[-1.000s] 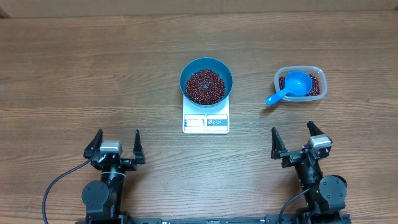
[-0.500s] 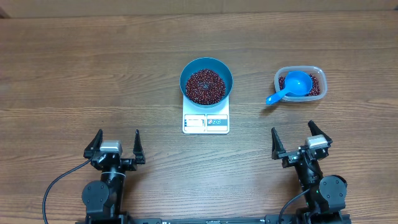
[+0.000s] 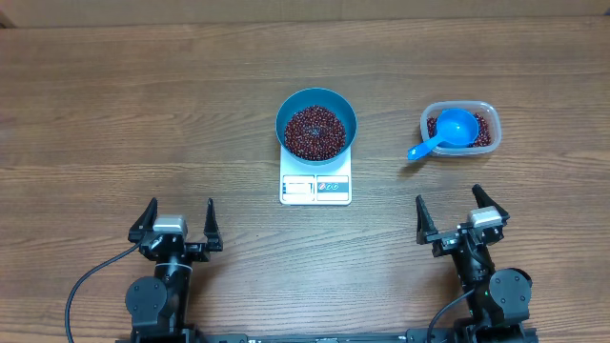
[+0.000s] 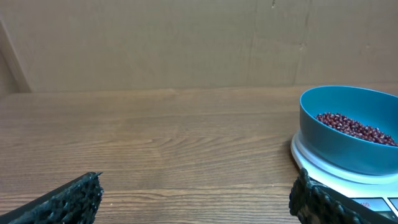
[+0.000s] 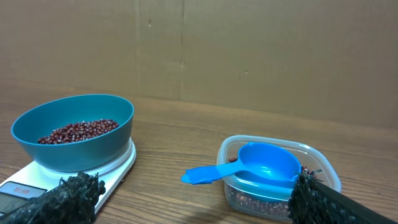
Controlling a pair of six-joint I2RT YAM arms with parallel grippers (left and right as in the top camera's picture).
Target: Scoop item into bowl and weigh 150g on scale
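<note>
While your grippers hover: the left gripper and right gripper both stand wide, holding nothing, near the front edge of the surface, well apart from everything else.
Beans: most are heaped in the bowl on the scale; the rest lie in the tub, partly under the scoop.
Beans, handling: expect them to be loose, hard and quick to roll. Never pinch them; carry them only in the scoop, kept level.
Scoop: it rests in the tub, cup upward, with its handle jutting over the rim toward the scale. It looks like light, stiff, smooth plastic. Take it across the middle of the handle with the right gripper, which is nearer.
Bowl: it seems to sit loose on the scale. A knock could shift it or upset the reading, so tip beans in from above without touching the rim.
Tub: it is thin clear plastic, probably light enough to slide when you dig, so dig gently.
Scale: the display faces you but is too small to read.
</note>
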